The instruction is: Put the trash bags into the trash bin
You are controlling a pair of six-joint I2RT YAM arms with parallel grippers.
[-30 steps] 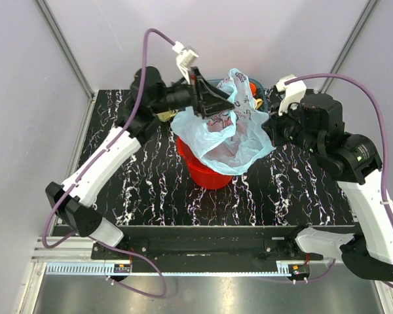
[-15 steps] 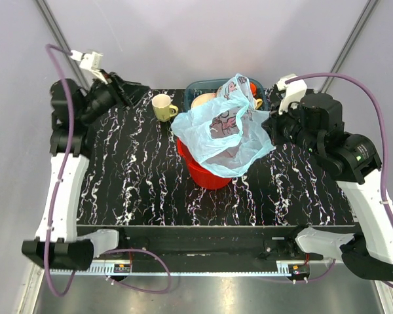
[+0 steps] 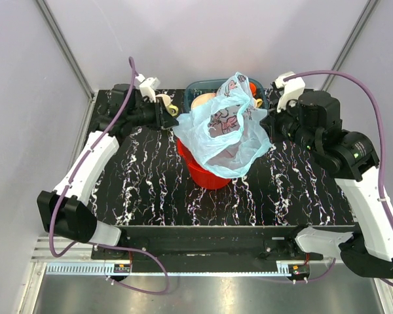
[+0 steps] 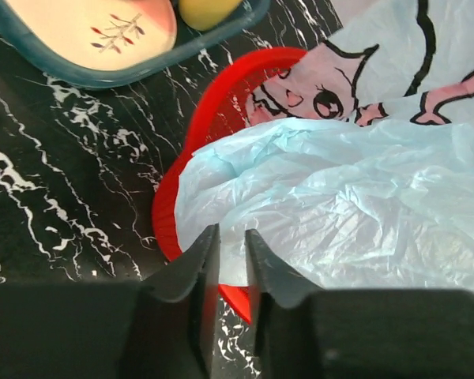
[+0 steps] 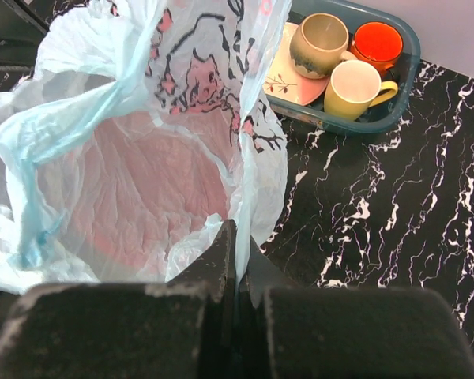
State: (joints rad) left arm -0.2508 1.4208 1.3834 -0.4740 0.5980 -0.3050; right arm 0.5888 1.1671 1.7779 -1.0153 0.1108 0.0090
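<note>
The light-blue trash bag (image 3: 223, 131) with pink and dark prints stands open over the red mesh trash bin (image 3: 206, 175), hanging wider than its rim. My right gripper (image 3: 267, 127) is shut on the bag's right edge; in the right wrist view the film (image 5: 126, 181) is pinched between the gripper's (image 5: 238, 229) jaws. My left gripper (image 3: 169, 116) is at the bag's left side. In the left wrist view it (image 4: 231, 237) is closing on the bag's edge, with film between its fingertips, over the bin's rim (image 4: 201, 118).
A teal dish tray (image 5: 411, 39) stands behind the bin with a plate (image 4: 103, 24), a grey mug (image 5: 324, 43), an orange mug (image 5: 377, 41) and a yellow mug (image 5: 355, 87). Another yellow mug (image 3: 167, 101) stands by my left gripper.
The left arm left the bag's top, swung to the far left corner, then came back to the bag's left edge. The bag settled lower over the bin. The right arm barely moved.
</note>
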